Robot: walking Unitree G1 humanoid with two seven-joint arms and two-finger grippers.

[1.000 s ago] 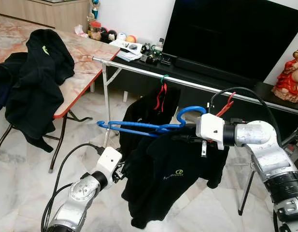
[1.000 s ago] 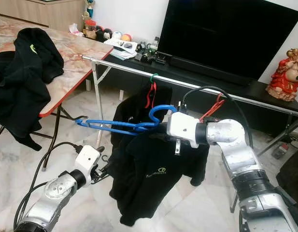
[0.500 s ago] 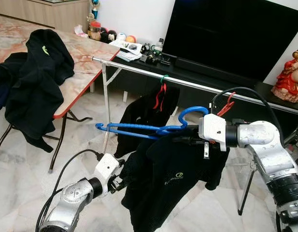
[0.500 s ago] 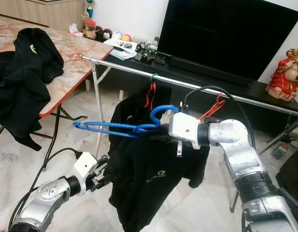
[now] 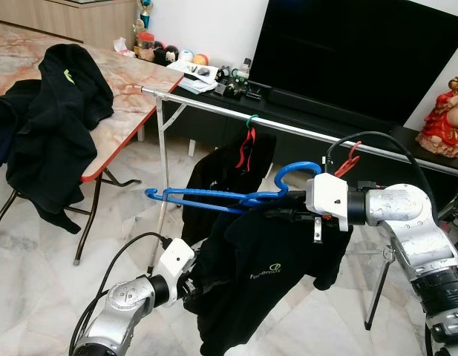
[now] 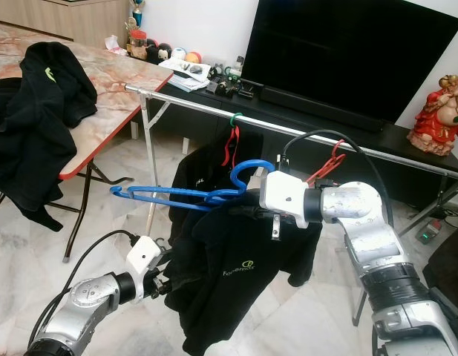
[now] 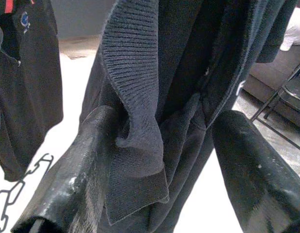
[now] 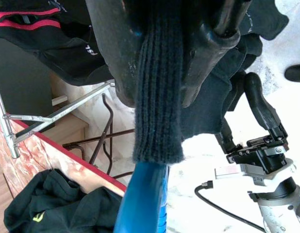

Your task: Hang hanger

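Change over the last second: left gripper (image 5: 190, 285) has moved in from the shirt's side edge to a loose ribbed edge; its 2 fingers (image 7: 86, 165) stand apart, with a fold of cloth between them. Right gripper (image 6: 247, 210): position unchanged, clamped on the blue hanger (image 5: 214, 197) and the black shirt (image 5: 269, 271) collar. Hanger: held in the air in front of the steel rail (image 5: 288, 127), below it; long axis roughly level, running out toward the robot's left; hook curling up beside the gripper.
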